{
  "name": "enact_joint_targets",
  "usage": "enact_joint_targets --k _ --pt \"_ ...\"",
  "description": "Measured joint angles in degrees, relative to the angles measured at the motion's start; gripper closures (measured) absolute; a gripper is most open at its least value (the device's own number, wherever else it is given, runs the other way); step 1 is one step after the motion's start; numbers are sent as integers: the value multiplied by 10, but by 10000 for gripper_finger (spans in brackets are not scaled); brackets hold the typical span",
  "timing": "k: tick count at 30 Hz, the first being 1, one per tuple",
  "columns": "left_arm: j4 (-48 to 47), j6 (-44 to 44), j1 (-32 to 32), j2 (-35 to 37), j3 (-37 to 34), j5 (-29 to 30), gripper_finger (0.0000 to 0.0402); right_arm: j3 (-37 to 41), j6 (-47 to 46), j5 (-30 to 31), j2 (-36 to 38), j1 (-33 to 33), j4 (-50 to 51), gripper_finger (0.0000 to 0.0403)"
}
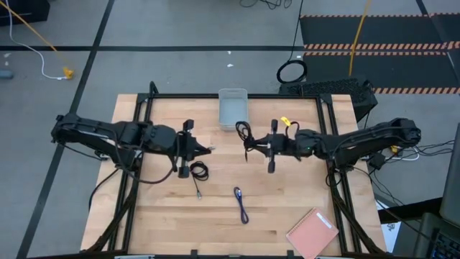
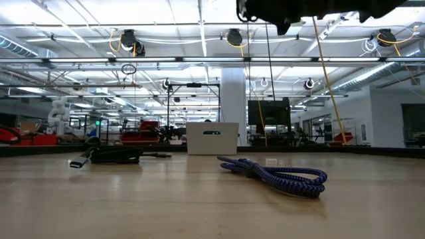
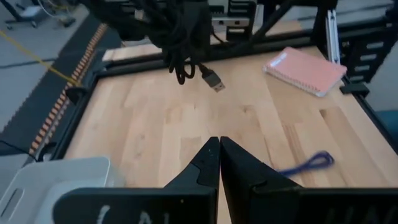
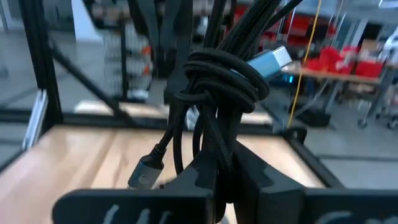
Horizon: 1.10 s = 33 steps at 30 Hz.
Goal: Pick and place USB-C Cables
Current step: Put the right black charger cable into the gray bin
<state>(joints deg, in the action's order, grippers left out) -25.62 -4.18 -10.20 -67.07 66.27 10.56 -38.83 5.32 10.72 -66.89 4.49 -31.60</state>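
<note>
USB-C Cables are what I'm sorting, and as far as I can judge none has reached the clear bin [image 1: 232,109] at the back of the table [image 1: 302,205]; its inside looks bare from above, though I cannot be sure. From large to small: the right gripper [image 1: 249,149] hangs above the table just in front of the bin, its jaws clamped on one coiled black cable [image 4: 214,106], which dangles with its plugs free; so I read this as the first cable mid-carry, with what looks like a handover to the left gripper still to come before the drop into the bin. The left gripper [image 3: 219,144] waits over the table's left half, jaws closed on nothing. The second black cable [image 1: 197,172] lies coiled on the wood just beside that left gripper, untouched; the blue-purple cable [image 1: 241,203] lies alone toward the front middle, near a pink notebook [image 1: 313,232]. Two pickups remain.
</note>
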Motion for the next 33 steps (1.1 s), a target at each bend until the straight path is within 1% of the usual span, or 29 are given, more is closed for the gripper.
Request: enact_joint_targets --k 3,5,8,11,16,19,22,24,27,30,33 --pt "54 -13 1 0 -21 7 385 18 -2 0 0 0 -62 390" --pt "99 -29 5 0 -31 12 385 24 -3 0 -5 0 -83 390" --pt "169 -30 13 0 -44 15 385 27 -2 -2 -12 2 -84 390" --pt "240 -31 18 0 -59 16 385 27 -10 -2 -22 3 -115 390" --pt "353 -33 19 -11 -107 15 385 27 -9 -4 -24 15 -133 390" --pt "426 -32 19 -15 -123 3 373 27 7 -4 -24 25 -132 390" --pt "434 -33 19 -22 -126 -22 337 27 19 -5 -24 34 -137 390" --pt "454 -34 19 -39 -126 -34 303 27 24 -5 -24 35 -137 390" --pt "468 -53 19 -57 -126 -35 246 27 30 -6 -24 37 -139 390" --pt "515 -65 21 -88 -126 -30 194 27 46 -28 -24 39 -145 390" --pt "582 -74 26 -124 -126 -30 154 27 59 -49 -24 39 -145 390"
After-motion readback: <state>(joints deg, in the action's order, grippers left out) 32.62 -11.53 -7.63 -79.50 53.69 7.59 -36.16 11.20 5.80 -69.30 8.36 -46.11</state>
